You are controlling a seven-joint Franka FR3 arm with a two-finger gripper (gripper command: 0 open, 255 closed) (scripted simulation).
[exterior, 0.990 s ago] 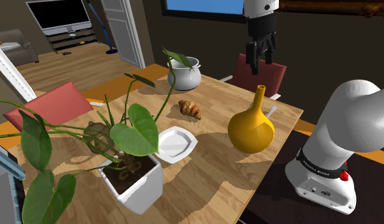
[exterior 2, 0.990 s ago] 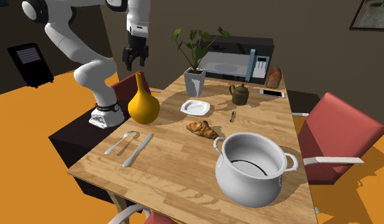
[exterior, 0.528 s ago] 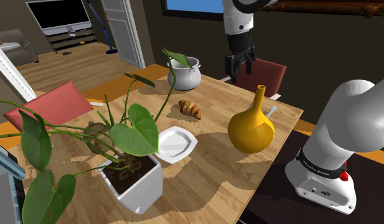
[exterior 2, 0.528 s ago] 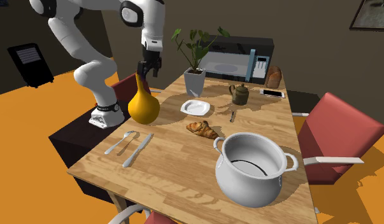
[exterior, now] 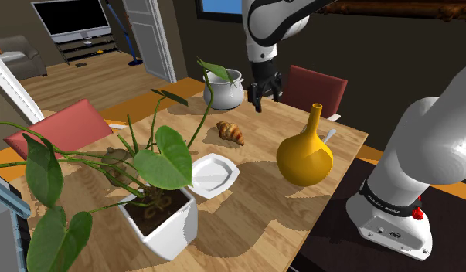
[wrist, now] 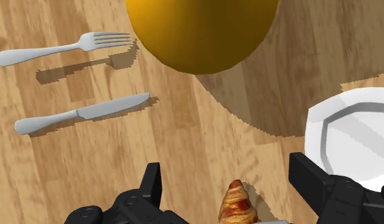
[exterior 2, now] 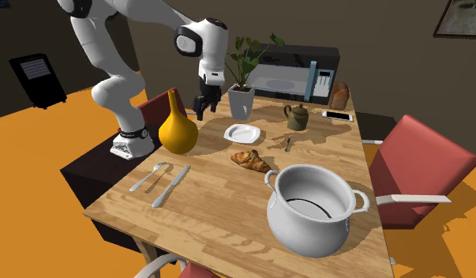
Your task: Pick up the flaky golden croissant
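The golden-brown croissant (exterior: 231, 132) lies on the wooden table (exterior: 254, 201), between the white plate (exterior: 212, 172) and the pot. In the second exterior view the croissant (exterior 2: 251, 160) sits just behind the pot (exterior 2: 313, 208). My black gripper (exterior: 264, 93) hangs open in the air above the table, up and to the shoulder view's right of the croissant. The same gripper (exterior 2: 206, 103) hovers beside the yellow vase's neck. Through the wrist camera one tip of the croissant (wrist: 236, 202) shows between the spread fingers (wrist: 152, 183), untouched.
A yellow gourd vase (exterior: 304, 154) stands near the stand's side of the table. A fork (wrist: 63, 49) and knife (wrist: 79, 114) lie beside it. A potted plant (exterior: 158, 209), a white pot (exterior: 223, 90), a small teapot (exterior 2: 297, 117) and red chairs (exterior: 315, 87) surround the area.
The arm has swung toward the shoulder view's left and come down, carrying the gripper from beyond the table's far edge to over the table near the croissant. Nothing on the table moved.
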